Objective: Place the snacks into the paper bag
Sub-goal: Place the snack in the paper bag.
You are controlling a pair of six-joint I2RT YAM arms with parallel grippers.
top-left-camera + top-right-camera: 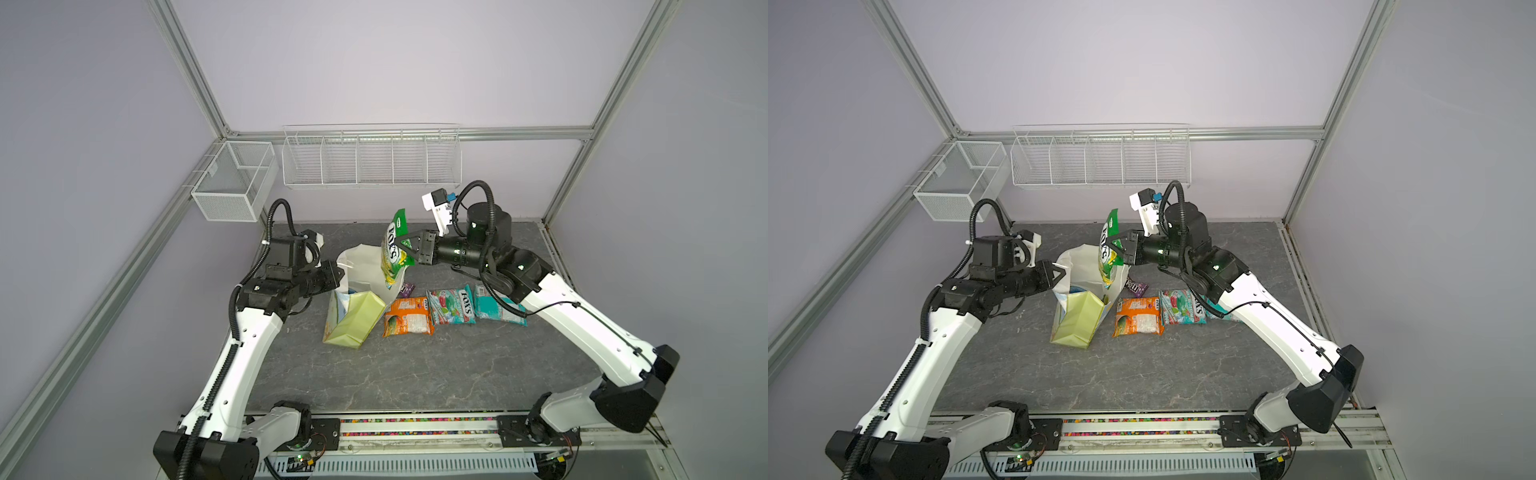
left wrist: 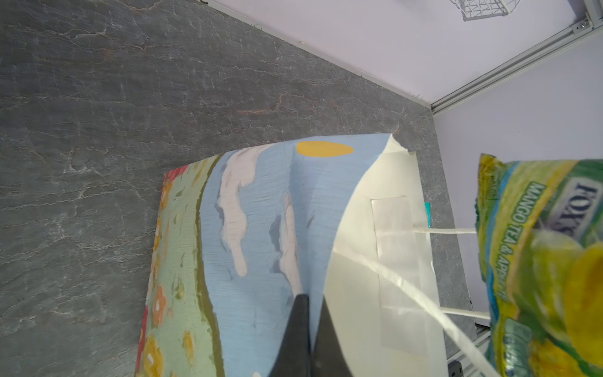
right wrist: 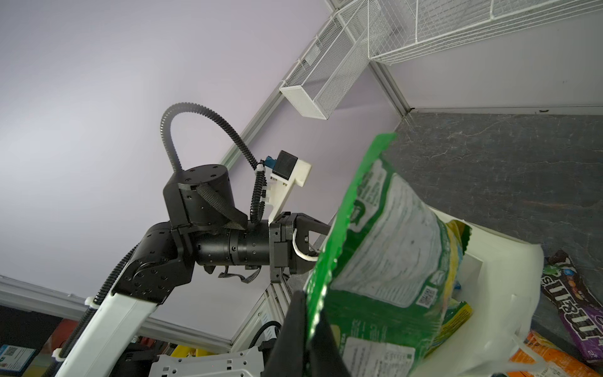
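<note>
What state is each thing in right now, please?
Bag: open, rim pinched by left gripper.
Green pouch: gripped by right gripper, hanging at the bag's mouth.
Orange pouch: lying on table.
Teal-red pouch: lying on table.
Teal pouch: on table, partly hidden.
M&M's pack: on table beside bag.

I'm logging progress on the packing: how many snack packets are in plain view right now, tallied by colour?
Green pouch: 1
Orange pouch: 1
Teal-red pouch: 1
Teal pouch: 1
Brown-purple pack: 1
Total: 5
</note>
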